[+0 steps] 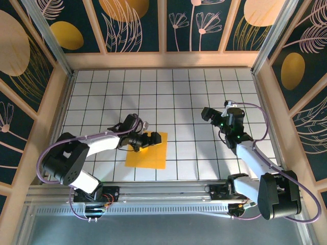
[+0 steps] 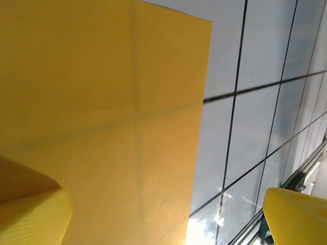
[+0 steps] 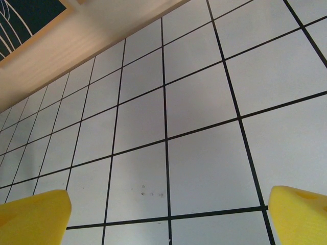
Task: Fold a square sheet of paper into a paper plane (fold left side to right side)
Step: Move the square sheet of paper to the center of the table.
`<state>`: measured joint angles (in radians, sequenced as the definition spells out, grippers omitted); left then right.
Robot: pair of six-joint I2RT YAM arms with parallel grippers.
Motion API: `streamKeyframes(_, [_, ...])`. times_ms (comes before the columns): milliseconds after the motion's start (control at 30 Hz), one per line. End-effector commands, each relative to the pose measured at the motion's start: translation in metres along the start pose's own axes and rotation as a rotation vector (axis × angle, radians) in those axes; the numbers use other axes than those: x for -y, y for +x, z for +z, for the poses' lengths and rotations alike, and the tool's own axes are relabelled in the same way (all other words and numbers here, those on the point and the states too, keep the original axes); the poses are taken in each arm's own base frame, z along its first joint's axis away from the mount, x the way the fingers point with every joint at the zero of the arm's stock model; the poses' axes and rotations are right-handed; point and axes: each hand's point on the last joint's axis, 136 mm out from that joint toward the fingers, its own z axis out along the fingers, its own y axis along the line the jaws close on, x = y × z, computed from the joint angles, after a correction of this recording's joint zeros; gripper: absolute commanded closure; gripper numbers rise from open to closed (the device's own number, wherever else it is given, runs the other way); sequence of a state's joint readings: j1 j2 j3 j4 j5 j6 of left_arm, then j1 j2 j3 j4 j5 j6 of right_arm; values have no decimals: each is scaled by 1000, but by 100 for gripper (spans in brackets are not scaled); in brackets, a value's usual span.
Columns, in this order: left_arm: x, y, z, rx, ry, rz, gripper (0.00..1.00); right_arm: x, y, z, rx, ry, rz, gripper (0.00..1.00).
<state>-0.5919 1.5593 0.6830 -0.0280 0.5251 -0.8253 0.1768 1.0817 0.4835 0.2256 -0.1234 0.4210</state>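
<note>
White gridded tabletop [image 1: 194, 87]: we see the square sheet of paper [image 1: 149, 157] flat, faintly creased, its folding apparently all ahead; left gripper [image 1: 143, 139] gapes above it, right gripper [image 1: 207, 114] wide, empty.

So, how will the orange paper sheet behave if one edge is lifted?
Probably floppy: the sheet looks very thin and lies flat on the table, so a lifted edge should droop. Likely light, so a push may slide it. Its faint creases may guide bending.
</note>
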Motion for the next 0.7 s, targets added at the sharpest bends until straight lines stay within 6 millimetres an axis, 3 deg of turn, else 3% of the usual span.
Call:
streamKeyframes(0, [-4,-12,15,22,-31,-42,4,-5,-14,-3,31,11,-11,1])
streamKeyframes(300, [7,-49,42,52,-50,-47,3,-2,-12,-1,6,36,5,1])
streamKeyframes(667, [34,-87,59,112,2,-38,4,1,-11,0,-8,55,4,2])
